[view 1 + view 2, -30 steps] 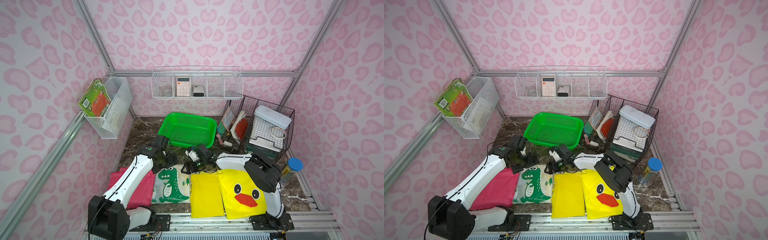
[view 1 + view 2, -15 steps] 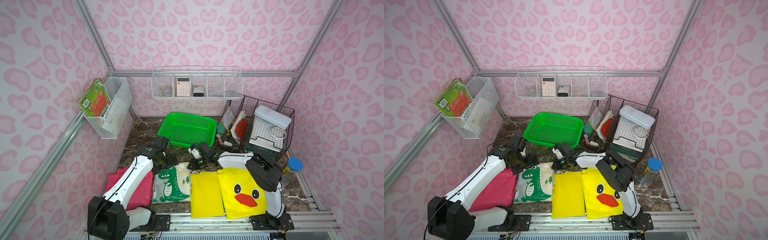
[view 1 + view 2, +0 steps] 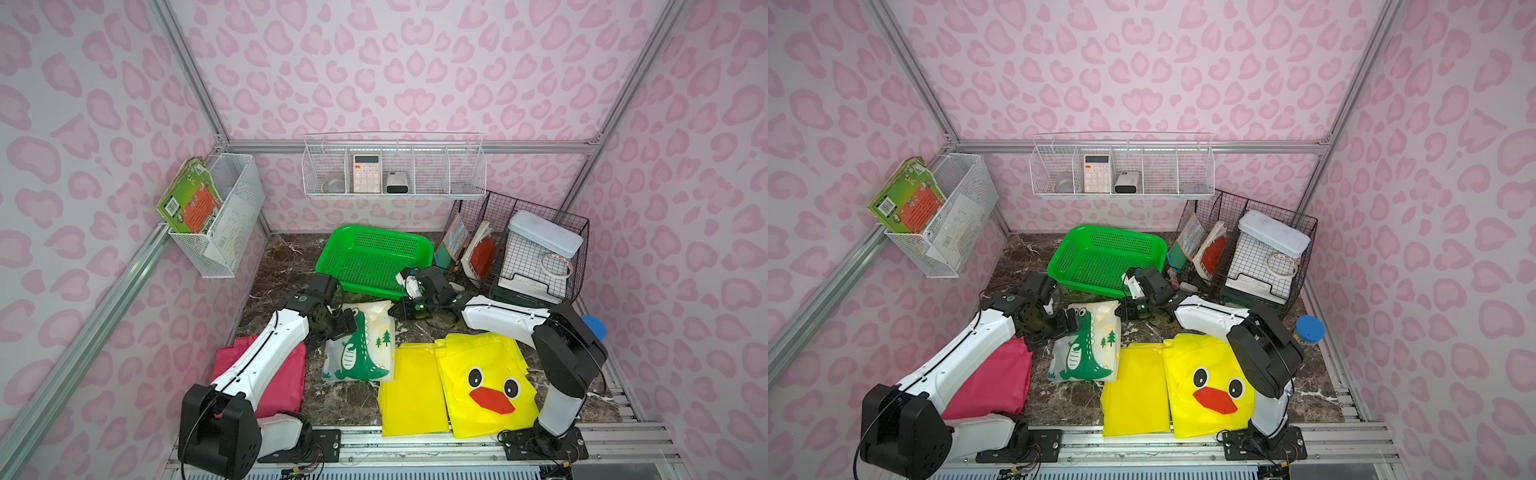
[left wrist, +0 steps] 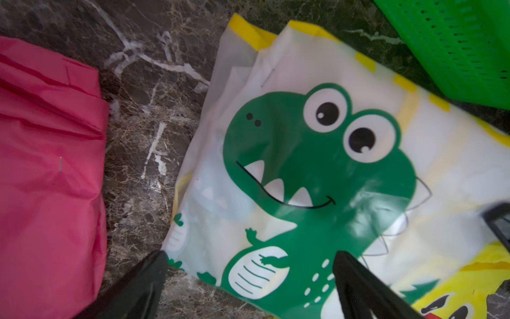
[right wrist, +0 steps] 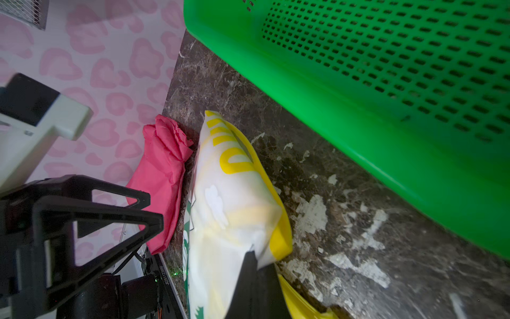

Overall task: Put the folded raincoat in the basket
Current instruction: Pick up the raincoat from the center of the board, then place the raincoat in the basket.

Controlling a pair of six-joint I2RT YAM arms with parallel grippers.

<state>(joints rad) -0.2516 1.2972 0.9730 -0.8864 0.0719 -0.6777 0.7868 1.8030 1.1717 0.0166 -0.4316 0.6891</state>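
Four folded raincoats lie on the marble table (image 3: 286, 257): a pink raincoat (image 3: 291, 382), a dino raincoat (image 3: 359, 349), a yellow raincoat (image 3: 413, 390) and a duck raincoat (image 3: 486, 374). There is one green basket (image 3: 368, 289) at the back, with nothing in it. I count two white wire baskets on the walls, a side one (image 3: 224, 232) and a back one (image 3: 395, 166), plus one black rack (image 3: 577, 232) and two arms.

The dino raincoat is on the table just in front of the basket, not in it. The right gripper (image 3: 397, 309) is clamped tight on its far corner, which the right wrist view shows pinched and raised off the marble. The left gripper (image 3: 347, 324) hangs over the raincoat's other far corner with its jaws spread wide, one finger (image 4: 143, 287) beside the edge, and it holds nothing.

A second ago the right gripper was open and the dino raincoat lay flat in line with the others. Since then the jaws have closed and the raincoat's far end has been drawn up toward the basket. The left gripper has stayed wide open.
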